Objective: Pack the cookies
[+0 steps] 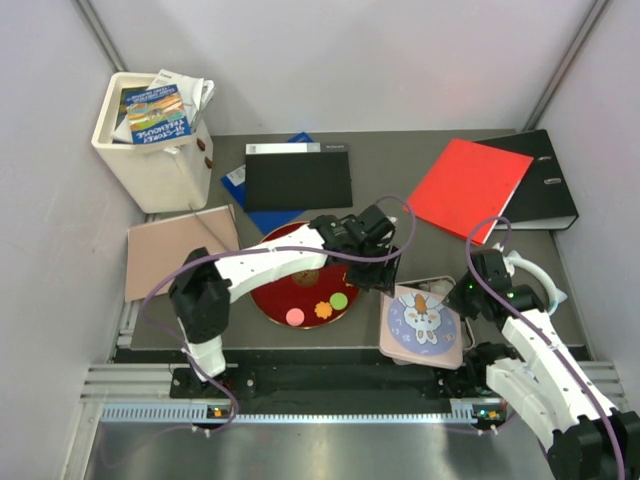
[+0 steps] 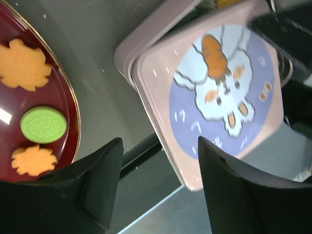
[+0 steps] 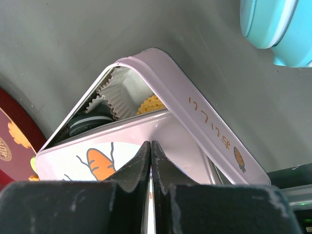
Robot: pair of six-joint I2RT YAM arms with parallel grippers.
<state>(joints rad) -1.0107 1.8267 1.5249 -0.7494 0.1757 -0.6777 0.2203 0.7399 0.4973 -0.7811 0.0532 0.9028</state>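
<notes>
A dark red plate (image 1: 272, 300) holds a pink cookie (image 1: 295, 316), an orange one (image 1: 324, 309) and a green one (image 1: 339, 300). The left wrist view shows the green cookie (image 2: 43, 125) between two orange leaf-shaped ones (image 2: 22, 65). A pink tin (image 3: 209, 126) holds a black cookie (image 3: 90, 124) and a yellow one (image 3: 150, 104) beside paper cups. Its rabbit-printed lid (image 1: 425, 322) lies tilted over the tin. My right gripper (image 3: 151, 146) is shut over the lid's back right corner. My left gripper (image 1: 375, 270) is open and empty, between plate and tin.
A white bin (image 1: 150, 150) with booklets stands back left. A black folder (image 1: 298, 178), a red folder (image 1: 468, 187) and a black binder (image 1: 545, 180) lie at the back. A tan board (image 1: 180, 248) lies left. A teal round object (image 3: 278, 24) sits by the tin.
</notes>
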